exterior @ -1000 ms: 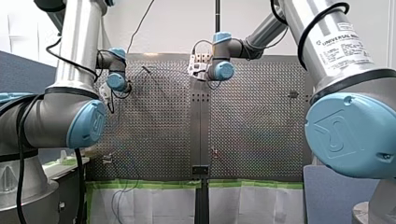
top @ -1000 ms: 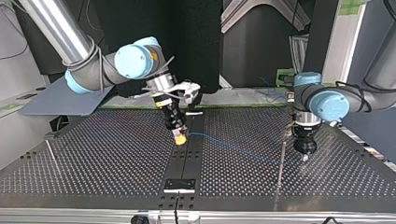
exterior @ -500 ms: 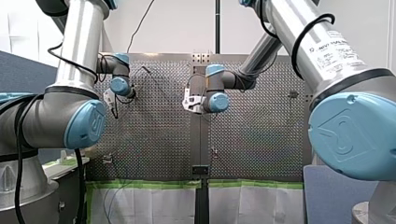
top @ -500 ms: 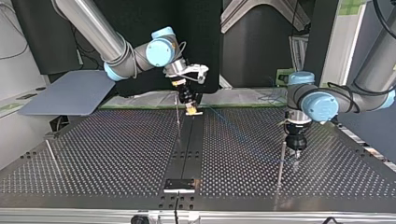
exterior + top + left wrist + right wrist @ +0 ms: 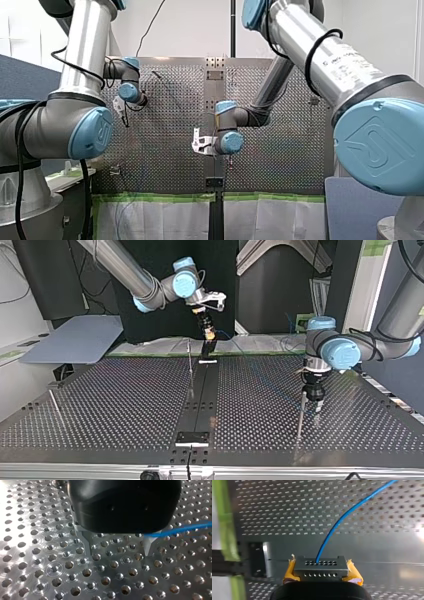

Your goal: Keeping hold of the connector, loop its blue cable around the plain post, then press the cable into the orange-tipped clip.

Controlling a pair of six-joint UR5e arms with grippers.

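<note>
My right gripper (image 5: 321, 573) is clenching the grey perforated metal connector (image 5: 321, 566), thin blue cable (image 5: 342, 518) trailing away — my left gripper (image 5: 117, 552) is hovering unclenched.

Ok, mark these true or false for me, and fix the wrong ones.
1. The right gripper holds the connector between yellow pads. True.
2. The cable leaving the connector is red. False: it is blue.
3. The left gripper is shut on the cable. False: it is open, and the cable runs up beside one finger.
4. In the top view a post stands close by the left gripper. True.
</note>
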